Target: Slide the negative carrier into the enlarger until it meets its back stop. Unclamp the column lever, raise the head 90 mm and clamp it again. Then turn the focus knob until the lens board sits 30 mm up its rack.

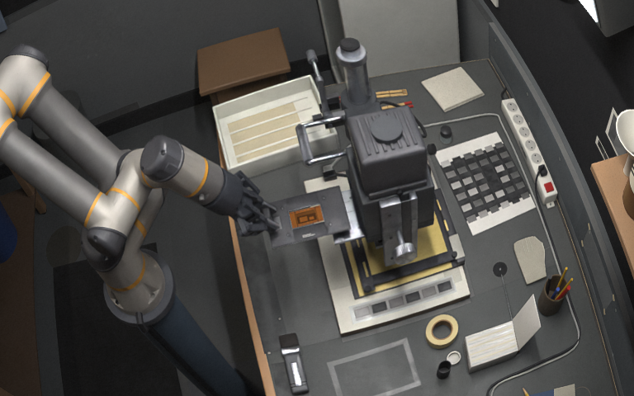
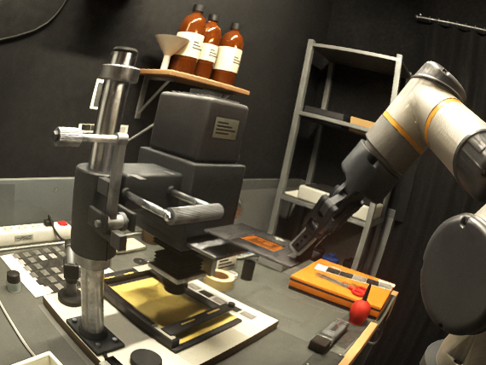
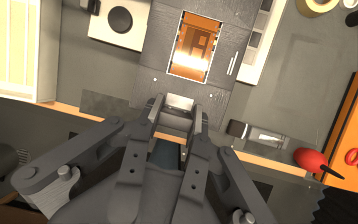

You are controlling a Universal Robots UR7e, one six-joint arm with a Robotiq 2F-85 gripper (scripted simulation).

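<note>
The negative carrier (image 1: 311,218), a flat dark plate with an orange film window (image 3: 194,45), has its far edge at the slot of the enlarger head (image 1: 389,159), while most of it sticks out toward the bench's front edge. My gripper (image 3: 175,111) is clamped on the carrier's tab at its near end, holding the plate level above the bench. The column (image 2: 110,123) rises behind the head, with the clamp lever (image 2: 81,136) sticking out sideways. The focus knob (image 1: 403,252) sits low on the head's side. The lens bellows (image 2: 177,264) hang over the easel (image 2: 170,305).
A white tray (image 1: 269,125) stands left of the enlarger. An orange box with scissors (image 2: 343,285) and a red blower (image 2: 360,311) lie near the bench's edge, by a grey tool (image 1: 293,362). Tape roll (image 1: 441,330), power strip (image 1: 528,149) and pencil cup (image 1: 551,294) lie to the right.
</note>
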